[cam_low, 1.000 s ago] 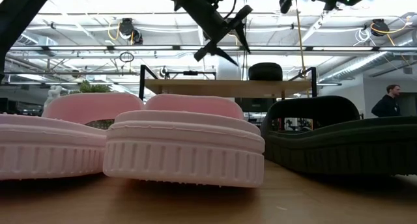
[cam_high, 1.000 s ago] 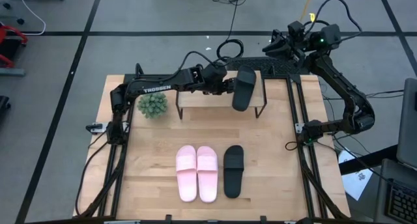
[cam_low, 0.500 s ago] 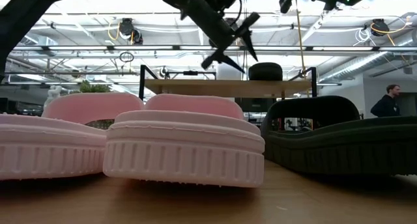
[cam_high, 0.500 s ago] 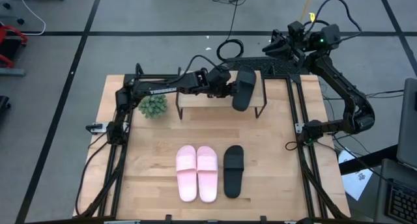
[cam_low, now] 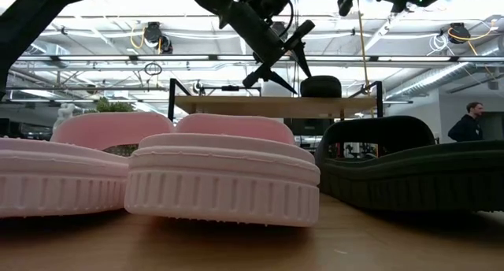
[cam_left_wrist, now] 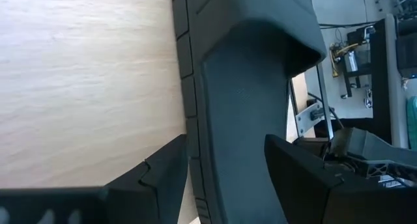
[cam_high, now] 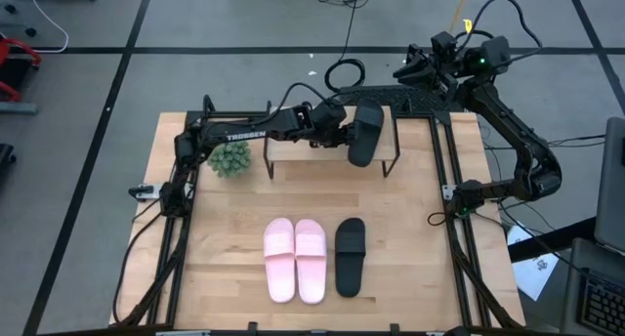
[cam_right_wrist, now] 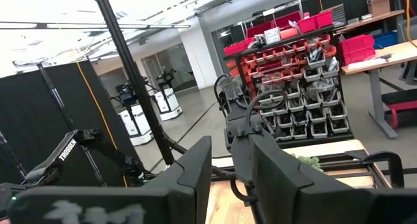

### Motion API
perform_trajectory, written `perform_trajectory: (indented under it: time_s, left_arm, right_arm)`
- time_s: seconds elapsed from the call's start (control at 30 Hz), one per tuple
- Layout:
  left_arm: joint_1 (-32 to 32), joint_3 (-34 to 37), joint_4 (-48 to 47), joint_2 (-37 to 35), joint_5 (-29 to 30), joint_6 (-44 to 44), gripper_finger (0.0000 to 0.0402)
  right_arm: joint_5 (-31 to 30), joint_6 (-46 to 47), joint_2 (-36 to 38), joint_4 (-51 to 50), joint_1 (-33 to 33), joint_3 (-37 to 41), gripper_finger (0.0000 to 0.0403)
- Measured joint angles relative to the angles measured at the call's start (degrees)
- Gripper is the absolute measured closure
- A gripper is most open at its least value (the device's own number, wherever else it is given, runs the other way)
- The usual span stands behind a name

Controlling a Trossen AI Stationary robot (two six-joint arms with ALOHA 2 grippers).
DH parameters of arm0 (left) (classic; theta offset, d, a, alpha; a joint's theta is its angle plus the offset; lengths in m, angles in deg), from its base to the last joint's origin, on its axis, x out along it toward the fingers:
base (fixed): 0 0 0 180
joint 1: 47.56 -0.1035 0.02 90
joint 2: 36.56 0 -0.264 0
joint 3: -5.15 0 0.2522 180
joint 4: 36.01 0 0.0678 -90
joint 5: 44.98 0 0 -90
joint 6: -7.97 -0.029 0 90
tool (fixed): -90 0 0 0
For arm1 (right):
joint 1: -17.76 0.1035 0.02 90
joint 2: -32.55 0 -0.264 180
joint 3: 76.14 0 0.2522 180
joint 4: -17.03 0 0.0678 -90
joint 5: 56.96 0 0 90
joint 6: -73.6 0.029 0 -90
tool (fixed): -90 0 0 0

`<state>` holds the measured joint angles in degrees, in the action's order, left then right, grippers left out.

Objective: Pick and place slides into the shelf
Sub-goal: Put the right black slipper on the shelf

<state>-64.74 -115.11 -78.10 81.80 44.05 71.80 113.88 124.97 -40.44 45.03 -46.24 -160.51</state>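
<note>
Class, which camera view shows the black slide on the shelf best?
The high view: the whole black slide lies on the shelf, by the left gripper. The left wrist view shows only part of it, close up; the low view shows its end; the right wrist view shows none.

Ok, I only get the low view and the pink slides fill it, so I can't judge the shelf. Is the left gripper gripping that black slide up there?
Observer: Doesn't look like it. The left wrist view shows the left gripper open, with a finger on either side of the black slide.
Operator: Where does it sit?
Observer: From above, it lies on the right half of the shelf. The plank's left half is bare.
Operator: And the other arm?
Observer: It's folded back, with the right gripper past the table's far right corner.
</note>
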Motion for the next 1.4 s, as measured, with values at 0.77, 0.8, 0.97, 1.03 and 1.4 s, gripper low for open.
perform_trajectory:
  time_s: [0.77,0.8,0.97,1.03,1.4]
  left_arm:
    - [-1.9,0.1,5.5,3.1,-0.3,-0.8,0.0199]
    - [-1.9,0.0,7.0,3.5,-0.6,-0.6,0.0199]
    - [-2.2,0.0,8.0,3.8,-1.8,-0.1,0.0199]
    - [-2.1,0.0,9.1,3.8,-2.0,0.0,0.0199]
    - [-0.9,0.0,12.0,3.9,-2.1,1.4,0.0199]
  right_arm:
    - [0.0,0.0,0.0,0.0,0.0,0.0,0.0310]
    - [0.0,0.0,0.0,0.0,0.0,0.0,0.0310]
    - [0.0,0.0,0.0,0.0,0.0,0.0,0.0310]
    - [0.0,-0.3,0.0,0.0,0.0,0.0,0.0310]
    - [-1.4,-1.6,0.0,0.0,0.0,0.0,0.0310]
